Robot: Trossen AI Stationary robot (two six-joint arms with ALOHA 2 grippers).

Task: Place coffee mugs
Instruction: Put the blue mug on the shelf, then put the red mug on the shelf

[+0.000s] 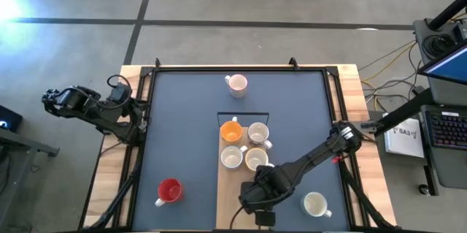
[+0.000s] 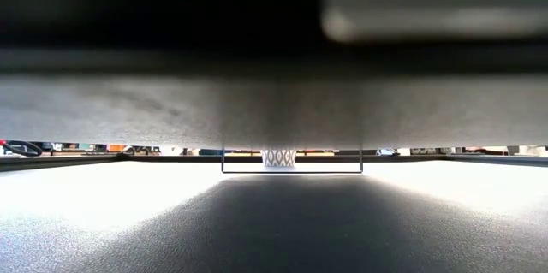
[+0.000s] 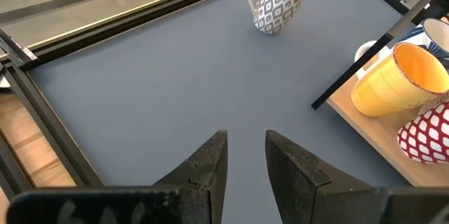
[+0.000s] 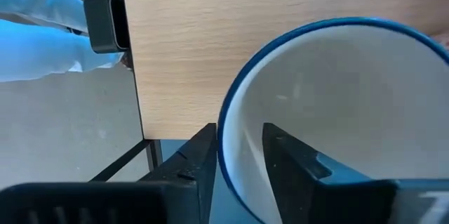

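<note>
On the wooden board (image 1: 244, 215) stand an orange mug (image 1: 231, 130) and three white mugs (image 1: 258, 134), (image 1: 232, 157), (image 1: 255, 160). My right gripper (image 1: 252, 193) hangs over the board's near part and hides a blue-rimmed white mug (image 4: 337, 112) from above. That gripper (image 4: 240, 136) is open, one finger inside the mug's rim and one outside. A patterned mug (image 1: 236, 83) stands far on the mat, a red mug (image 1: 169, 190) near left, a white mug (image 1: 315, 204) near right. My left gripper (image 3: 245, 140) waits open at the left edge. My right gripper straddles the near rim (image 4: 226, 147) of the blue-rimmed mug from above, slanting down. The inner finger (image 4: 287, 157) stands clear of the wall. Whether the outer finger (image 4: 202, 157) touches the wall, I cannot tell. The mug stands upright on the board.
A thin black frame (image 3: 365, 62) borders the board. A black block (image 4: 106, 13) sits at the board's edge. Rails (image 1: 219, 67) run round the dark mat (image 1: 182, 131). The low view is mostly blocked by a dark mass; only the patterned mug (image 2: 279, 157) shows.
</note>
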